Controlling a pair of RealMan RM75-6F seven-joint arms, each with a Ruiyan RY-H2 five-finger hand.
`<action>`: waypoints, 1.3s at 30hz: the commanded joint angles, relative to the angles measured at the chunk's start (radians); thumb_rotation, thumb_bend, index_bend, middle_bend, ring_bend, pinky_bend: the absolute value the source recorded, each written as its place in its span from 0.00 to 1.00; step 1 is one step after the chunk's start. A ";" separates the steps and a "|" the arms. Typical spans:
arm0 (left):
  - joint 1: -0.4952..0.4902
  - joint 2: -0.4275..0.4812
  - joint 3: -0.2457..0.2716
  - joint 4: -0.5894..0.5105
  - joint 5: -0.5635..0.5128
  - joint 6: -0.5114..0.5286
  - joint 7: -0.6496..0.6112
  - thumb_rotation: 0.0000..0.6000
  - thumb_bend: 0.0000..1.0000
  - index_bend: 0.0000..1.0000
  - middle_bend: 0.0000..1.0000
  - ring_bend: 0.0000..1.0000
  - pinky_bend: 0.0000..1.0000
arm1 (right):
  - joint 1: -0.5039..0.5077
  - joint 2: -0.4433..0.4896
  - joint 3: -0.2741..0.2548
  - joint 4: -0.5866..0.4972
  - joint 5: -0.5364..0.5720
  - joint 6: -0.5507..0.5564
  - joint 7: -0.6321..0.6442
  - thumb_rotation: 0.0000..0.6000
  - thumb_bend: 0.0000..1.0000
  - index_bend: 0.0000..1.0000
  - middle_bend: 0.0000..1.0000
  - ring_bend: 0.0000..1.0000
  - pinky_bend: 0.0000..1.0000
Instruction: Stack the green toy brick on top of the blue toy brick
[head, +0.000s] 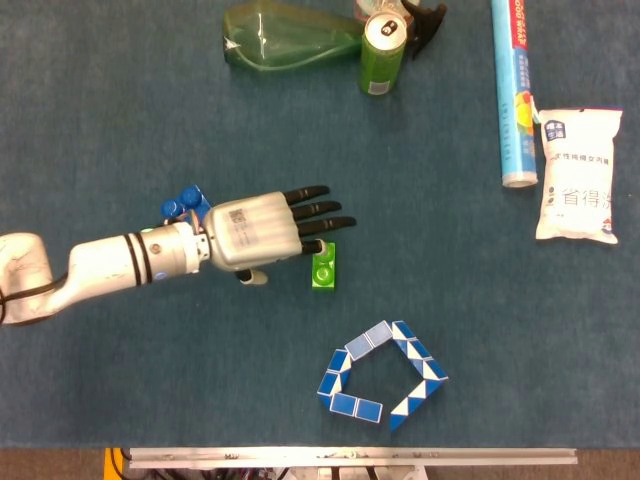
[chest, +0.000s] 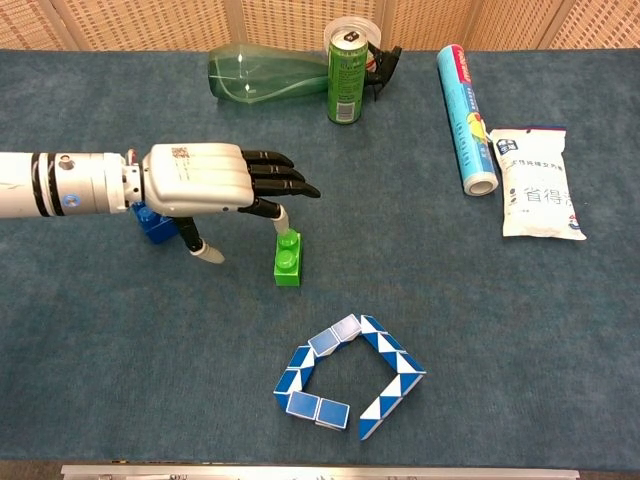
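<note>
Left robot hand (head: 262, 232) (chest: 200, 182) hovers with fingers spread, holding nothing, its fingertips (chest: 283, 221) over the green toy brick (head: 324, 267) (chest: 287, 258); the blue toy brick (head: 186, 205) (chest: 153, 222) sits toward the table's left edge.

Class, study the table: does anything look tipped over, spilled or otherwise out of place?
Yes. The green spray bottle lies on its side at the far edge, behind the upright green can. Nothing looks spilled or damaged.

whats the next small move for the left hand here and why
Probably lower the left hand and close thumb and fingers around the green brick. The hand is open, its fingertips just over the brick's far end, nothing held, and the blue brick waits behind the wrist.
</note>
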 joint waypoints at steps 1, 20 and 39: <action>-0.031 -0.022 0.006 0.015 0.004 -0.024 -0.006 1.00 0.14 0.28 0.00 0.00 0.04 | 0.002 0.001 0.003 0.006 0.009 -0.010 0.007 1.00 0.24 0.43 0.43 0.33 0.41; -0.121 -0.122 0.043 0.077 -0.025 -0.063 -0.042 1.00 0.14 0.29 0.00 0.00 0.04 | -0.001 0.012 0.013 0.029 0.022 -0.026 0.065 1.00 0.24 0.43 0.43 0.33 0.41; -0.130 -0.170 0.090 0.171 -0.030 0.002 -0.071 1.00 0.14 0.31 0.00 0.00 0.05 | 0.003 0.009 0.010 0.024 0.016 -0.031 0.052 1.00 0.24 0.43 0.43 0.33 0.41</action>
